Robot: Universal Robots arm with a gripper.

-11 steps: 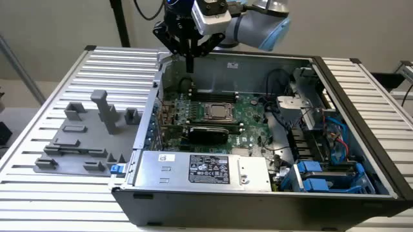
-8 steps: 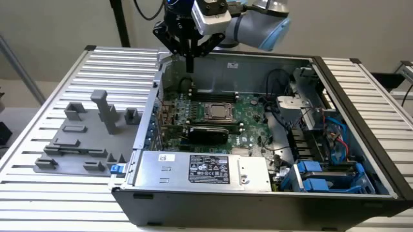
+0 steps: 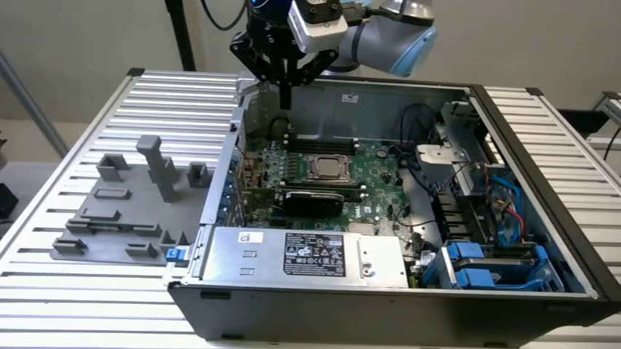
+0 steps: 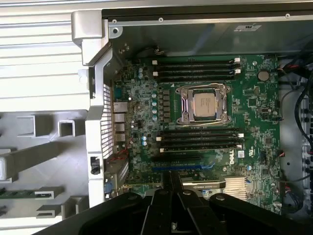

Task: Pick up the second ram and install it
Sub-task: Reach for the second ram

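Note:
My gripper (image 3: 286, 102) hangs above the open computer case, over the far part of the green motherboard (image 3: 379, 163). Its dark fingers are pressed together with nothing between them. In the wrist view the gripper (image 4: 172, 175) points at the board just below the lower bank of dark memory slots (image 4: 200, 138). A second bank of slots (image 4: 195, 68) lies past the silver processor (image 4: 204, 104). A thin green strip (image 4: 17, 194) stands edge-on in the grey fixture outside the case and looks like the second ram.
The case (image 3: 291, 309) lies open on a slatted metal table (image 3: 58, 291), with a silver power supply (image 3: 305, 254), cables and blue drive brackets (image 3: 485, 273) inside. The grey fixture (image 3: 126, 211) with upright posts stands at the exterior view's left of the case wall (image 4: 95, 98).

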